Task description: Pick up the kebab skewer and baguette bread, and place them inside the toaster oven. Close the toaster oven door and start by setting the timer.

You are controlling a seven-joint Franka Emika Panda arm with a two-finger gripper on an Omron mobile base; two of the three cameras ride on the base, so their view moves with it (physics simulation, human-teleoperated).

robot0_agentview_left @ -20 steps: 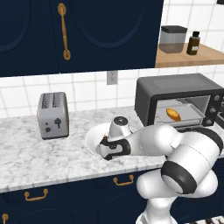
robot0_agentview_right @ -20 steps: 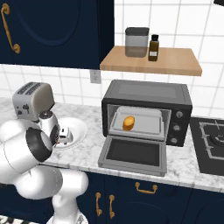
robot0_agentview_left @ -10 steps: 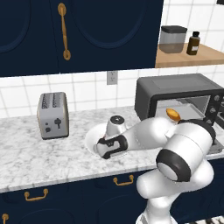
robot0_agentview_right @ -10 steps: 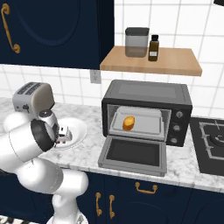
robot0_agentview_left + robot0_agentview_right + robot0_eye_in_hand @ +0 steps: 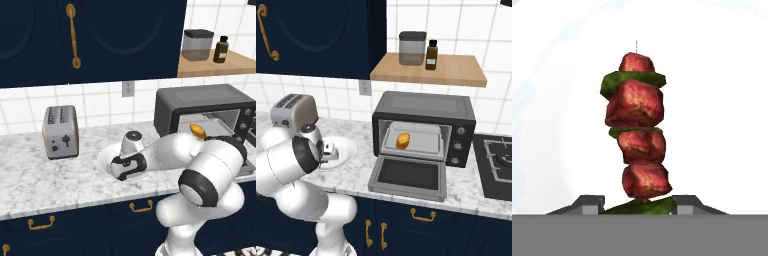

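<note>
Gripper [image 5: 637,202] low over white plate [image 5: 348,150] on desk [image 5: 30,185], fingers part-open either side of kebab skewer [image 5: 637,135]; contact not discernible. Skewer flat on plate. Baguette bread [image 5: 402,140] inside open toaster oven [image 5: 423,107].

No text, label, brand, number or sign can be read anywhere in these pictures. Every surface is either plain or too small to make out.

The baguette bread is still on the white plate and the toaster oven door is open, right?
Not quite. The baguette bread already lies inside the toaster oven, as the right base view shows; the toaster oven door is open. The kebab skewer lies on the white plate.
</note>
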